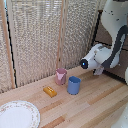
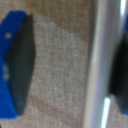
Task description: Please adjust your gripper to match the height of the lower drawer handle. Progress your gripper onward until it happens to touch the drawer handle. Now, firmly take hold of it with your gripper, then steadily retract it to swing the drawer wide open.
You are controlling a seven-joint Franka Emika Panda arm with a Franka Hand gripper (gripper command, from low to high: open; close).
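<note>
Straddling the drawer handle [image 2: 100, 60], the end effector [image 2: 70, 65] stands spread, one finger [image 2: 20, 65] on either side.

The exterior view looks down across the table [image 1: 95, 105] from its front edge. The wrist view sits very close against the drawer handle [image 2: 102, 60], blurred.

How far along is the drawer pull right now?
Reaching looks done: in the wrist view the thin silvery metal bar handle lies between the gripper's dark fingers, close to one. In hand: closing; the jaws look open. Left: gripping and pulling the brown drawer, barely visible behind the white arm in the exterior view.
</note>
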